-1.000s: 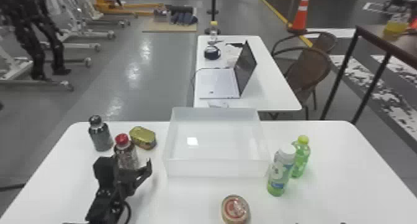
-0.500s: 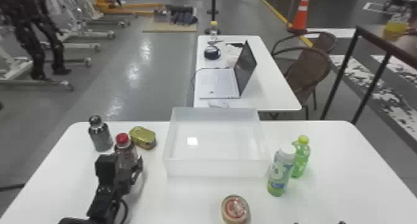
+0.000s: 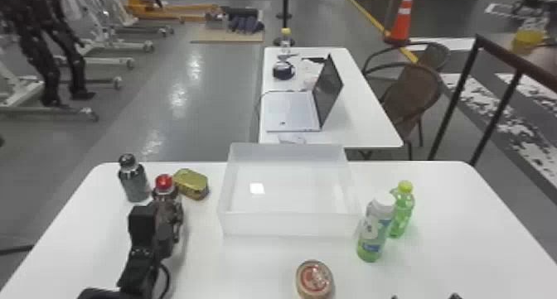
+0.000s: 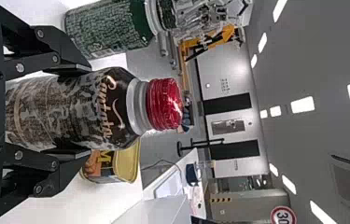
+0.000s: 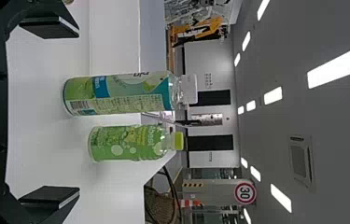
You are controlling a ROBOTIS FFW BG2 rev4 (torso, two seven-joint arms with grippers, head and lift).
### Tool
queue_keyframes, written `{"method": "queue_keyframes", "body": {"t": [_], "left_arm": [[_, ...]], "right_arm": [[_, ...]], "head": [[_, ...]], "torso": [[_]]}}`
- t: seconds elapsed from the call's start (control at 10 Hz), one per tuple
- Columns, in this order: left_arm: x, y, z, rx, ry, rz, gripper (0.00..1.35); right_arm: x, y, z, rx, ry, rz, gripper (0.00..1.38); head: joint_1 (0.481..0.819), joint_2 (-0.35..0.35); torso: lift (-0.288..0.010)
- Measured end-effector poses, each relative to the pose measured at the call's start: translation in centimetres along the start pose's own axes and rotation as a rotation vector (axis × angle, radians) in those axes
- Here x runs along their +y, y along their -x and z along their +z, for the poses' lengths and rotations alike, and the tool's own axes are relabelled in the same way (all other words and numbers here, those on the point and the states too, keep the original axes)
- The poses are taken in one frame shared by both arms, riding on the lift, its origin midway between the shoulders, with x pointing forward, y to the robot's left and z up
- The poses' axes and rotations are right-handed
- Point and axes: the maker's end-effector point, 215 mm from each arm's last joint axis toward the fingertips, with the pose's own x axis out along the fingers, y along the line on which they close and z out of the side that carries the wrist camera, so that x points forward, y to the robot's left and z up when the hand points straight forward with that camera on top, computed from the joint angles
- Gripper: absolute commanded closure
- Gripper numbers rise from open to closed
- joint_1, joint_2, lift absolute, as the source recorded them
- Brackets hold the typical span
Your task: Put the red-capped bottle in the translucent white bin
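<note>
My left gripper (image 4: 90, 110) is closed around the red-capped bottle (image 4: 60, 112), upright on the left of the table (image 3: 240, 269), left of the translucent white bin (image 3: 290, 224); my right gripper (image 5: 78, 112) stands open. I'd expect a firm, smooth bottle, perhaps heavy if full, best held here, below its shoulder.

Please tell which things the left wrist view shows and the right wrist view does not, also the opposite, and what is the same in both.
Left wrist view: the red-capped bottle between the left gripper's fingers, the dark bottle and the gold tin.

Right wrist view: the white-capped bottle, the yellow-capped bottle and a wicker chair.

Both: the white table, orange equipment, the round sign and ceiling lights.
</note>
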Motion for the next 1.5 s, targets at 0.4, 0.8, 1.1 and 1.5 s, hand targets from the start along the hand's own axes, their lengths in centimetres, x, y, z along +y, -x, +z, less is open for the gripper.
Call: {"method": "queue_keyframes", "body": {"t": [0.4, 0.8, 1.1, 1.5], "left_arm": [[-2.5, 1.9, 5.9, -0.141, 0.042, -0.015, 0.86], [-10.4, 3.0, 16.3, -0.34, 0.196, -0.177, 0.86], [-18.8, 3.2, 17.8, -0.294, 0.265, -0.406, 0.86], [-21.5, 1.5, 13.8, -0.172, 0.217, -0.511, 0.06]], "right_arm": [[0.0, 0.1, -0.2, 0.004, 0.003, 0.0, 0.11], [0.0, 0.0, -0.3, 0.005, 0.004, 0.002, 0.11], [0.0, -0.1, -0.5, 0.009, 0.001, 0.003, 0.11], [0.0, 0.0, -0.7, 0.012, 0.0, 0.002, 0.11]], "head": [[0.549, 0.0], [0.549, 0.0], [0.549, 0.0], [0.549, 0.0]], "torso": [[-0.1], [-0.1], [-0.1], [-0.1]]}}
